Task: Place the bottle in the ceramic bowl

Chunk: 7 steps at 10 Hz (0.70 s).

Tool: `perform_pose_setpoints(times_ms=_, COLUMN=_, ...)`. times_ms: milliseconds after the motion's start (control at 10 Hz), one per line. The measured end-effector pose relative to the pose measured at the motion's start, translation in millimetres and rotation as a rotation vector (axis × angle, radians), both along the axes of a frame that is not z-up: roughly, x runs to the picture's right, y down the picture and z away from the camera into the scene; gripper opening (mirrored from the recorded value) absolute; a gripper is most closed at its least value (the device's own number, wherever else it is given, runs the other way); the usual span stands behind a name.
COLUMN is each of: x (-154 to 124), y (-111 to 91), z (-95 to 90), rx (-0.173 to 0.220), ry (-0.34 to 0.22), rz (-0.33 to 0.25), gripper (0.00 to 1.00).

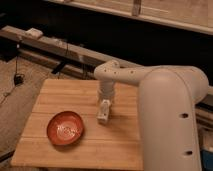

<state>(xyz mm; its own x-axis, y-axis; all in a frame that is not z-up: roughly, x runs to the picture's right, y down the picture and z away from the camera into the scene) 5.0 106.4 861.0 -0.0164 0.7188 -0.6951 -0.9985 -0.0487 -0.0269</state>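
Observation:
The red-orange ceramic bowl [65, 128] sits on the wooden table [60, 95], front left. My gripper [103, 114] points down at the table just right of the bowl, hanging from the white arm that reaches in from the right. A slim whitish shape at its tip [103, 112] looks like the bottle, standing about upright on or just above the table. I cannot separate the bottle from the gripper's own parts. It is a short gap away from the bowl's right rim.
The bulky white arm link [170, 115] covers the table's right side. A dark floor with cables [15, 80] lies to the left. A long rail [60, 47] runs behind the table.

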Motion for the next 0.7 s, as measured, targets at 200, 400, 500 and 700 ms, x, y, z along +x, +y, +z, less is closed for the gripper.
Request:
perform_pose_setpoints(times_ms=200, x=0, y=5, z=8.9, rx=-0.019, ry=-0.002, rz=0.000, gripper=0.65)
perform_pose_setpoints(times_ms=400, x=2, y=10, z=15.8, rx=-0.036, ry=0.000, rz=-0.004, gripper=0.65)
perform_pose_setpoints(times_ms=500, x=0, y=11, z=18.5, rx=-0.043, ry=-0.002, rz=-0.010, gripper=0.65)
perform_pose_setpoints(times_ms=700, x=-3, y=13, z=22.6, rx=-0.056, ry=-0.009, rz=-0.024, gripper=0.58)
